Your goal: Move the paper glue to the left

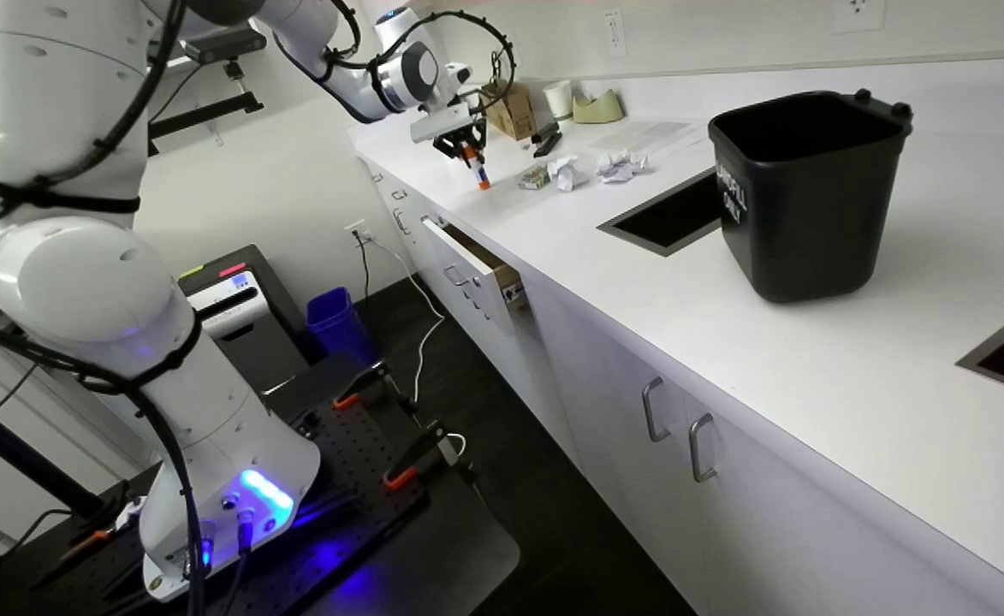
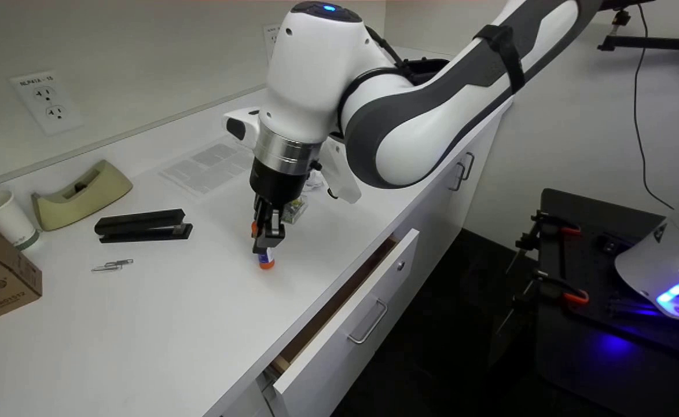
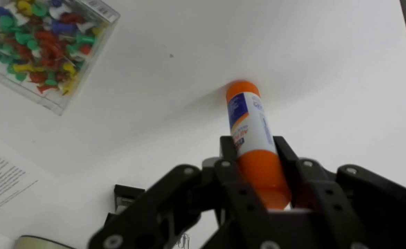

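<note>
— Your arm (image 1: 82,265) stands nearest in an exterior view. And your hand (image 3: 253,145)?

— It's drawn in snugly on its load. Near the clear pushpin box (image 3: 47,52), you hold the paper glue (image 3: 252,129) tilted in it, one orange end down.

Smooth white countertop (image 2: 142,347): passable, lower left of an exterior view, between brown cardboard box (image 2: 3,284) and pulled-out white drawer (image 2: 339,362).
Long black stapler (image 2: 142,225): obstacle, left, mid-height.
</note>
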